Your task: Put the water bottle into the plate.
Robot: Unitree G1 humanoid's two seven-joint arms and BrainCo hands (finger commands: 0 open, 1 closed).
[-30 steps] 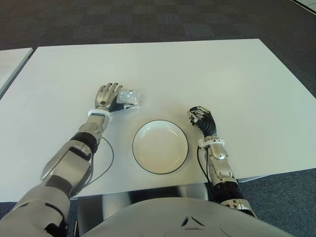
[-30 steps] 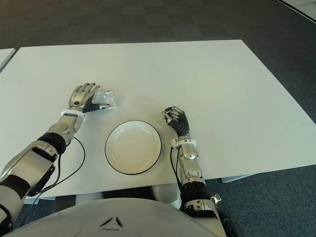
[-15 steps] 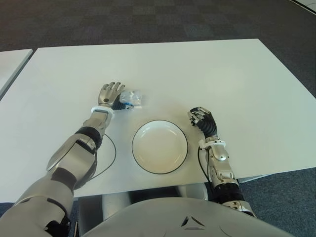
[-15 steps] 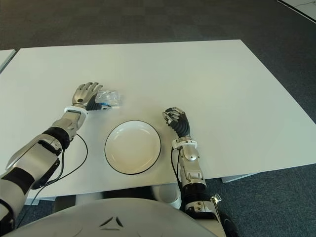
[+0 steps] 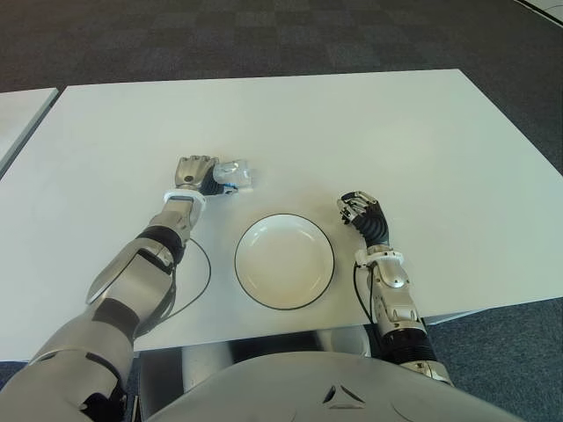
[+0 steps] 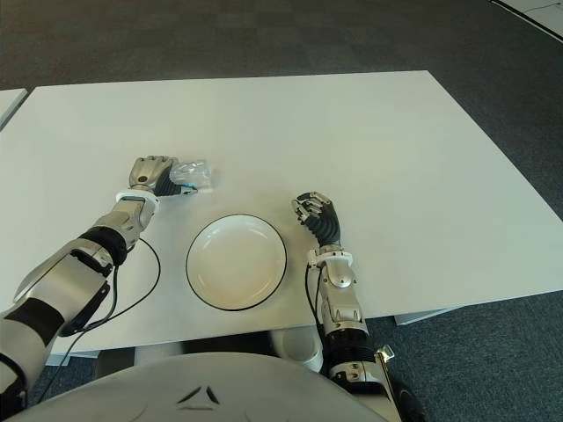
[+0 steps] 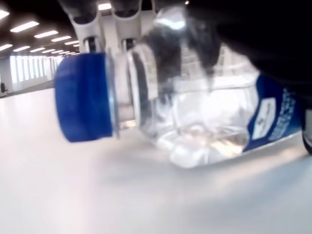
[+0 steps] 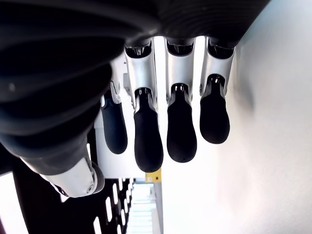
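Note:
A small clear water bottle (image 5: 236, 176) with a blue cap and blue label lies on its side on the white table (image 5: 396, 132), up and to the left of the plate. My left hand (image 5: 197, 172) is at the bottle's left end, fingers curled around it. The left wrist view shows the water bottle (image 7: 195, 112) close up, still touching the table, with fingers (image 7: 122, 19) behind it. The white plate (image 5: 284, 261) with a dark rim is near the front edge, with nothing in it. My right hand (image 5: 361, 214) shows to the right of the plate, fingers (image 8: 181, 131) relaxed and holding nothing.
A thin black cable (image 5: 201, 283) loops on the table beside my left forearm. Another white table's corner (image 5: 18, 110) shows at far left. Dark carpet surrounds the table. The table's front edge runs just below the plate.
My left hand has moved slightly right to the bottle, and its fingers, spread a second ago, have curled around it. The right hand and plate have not moved.

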